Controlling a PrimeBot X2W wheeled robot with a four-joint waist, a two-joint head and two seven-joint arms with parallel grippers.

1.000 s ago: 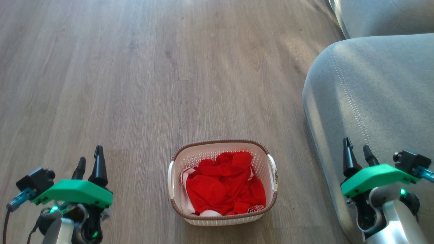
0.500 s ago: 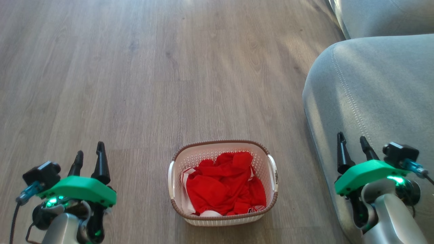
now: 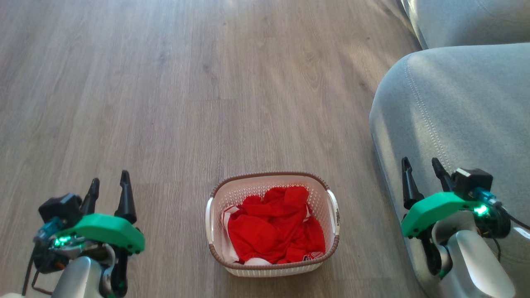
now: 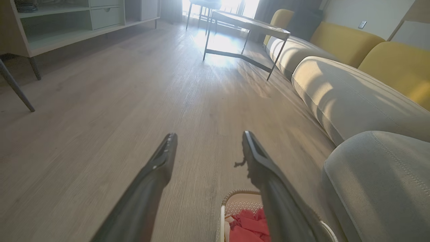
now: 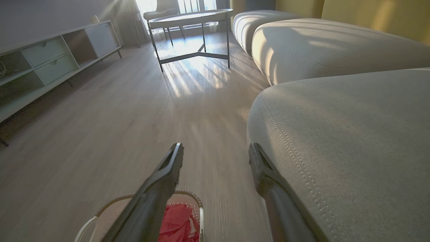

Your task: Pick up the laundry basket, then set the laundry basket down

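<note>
The laundry basket [image 3: 319, 203], white perforated plastic with a brown rim and red clothes inside, stands on the wooden floor at the lower middle of the head view. My left gripper [image 3: 108, 179] hangs open well to the basket's left, nothing between its fingers. My right gripper [image 3: 420, 167] is open to the basket's right, in front of the grey sofa. The basket's rim shows at the bottom of the left wrist view [image 4: 235, 193] beside the open left gripper [image 4: 209, 137]. In the right wrist view the basket [image 5: 114, 205] lies below the open right gripper [image 5: 215, 148].
A grey sofa [image 3: 455, 107] fills the right side, close to the basket and my right arm. Farther off stand a metal-legged table [image 4: 245, 25] and a low shelf unit [image 4: 67, 23]. Open wooden floor [image 3: 165, 103] stretches ahead and to the left.
Both grippers have moved up the head view and slightly inward towards the basket. The basket has stayed in place.
</note>
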